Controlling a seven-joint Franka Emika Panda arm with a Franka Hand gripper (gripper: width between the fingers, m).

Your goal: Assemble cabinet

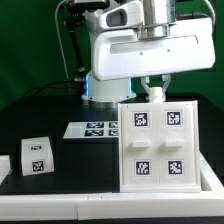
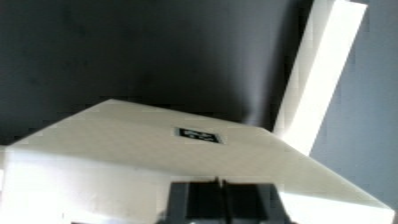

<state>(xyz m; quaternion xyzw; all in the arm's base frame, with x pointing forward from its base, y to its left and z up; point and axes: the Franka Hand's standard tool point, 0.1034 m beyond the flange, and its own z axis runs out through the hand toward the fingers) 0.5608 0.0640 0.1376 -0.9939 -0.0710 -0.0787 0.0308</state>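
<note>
So the cabinet (image 1: 160, 150) is just behind the white rail at the front. It stands upright on the black table (image 1: 90, 170) with its four-tag face toward us. Off to the exterior view's left of the cabinet, well apart from it, there's a small white block (image 1: 37, 156) with two tags.

The gripper (image 1: 155, 92) is right at the cabinet's top edge, pointing straight down and touching it or as good as. In the wrist view the two dark fingers (image 2: 192, 200) sit almost together, with only a thin pale line between them, above a white tagged cabinet (image 2: 143, 140) surface. Honestly I can't tell if they're pinching an edge or just closed on nothing.

Behind the cabinet, toward the exterior view's left, the marker board (image 1: 95, 128) lies flat. The white arm (image 1: 140, 50) rises over the cabinet's back.
</note>
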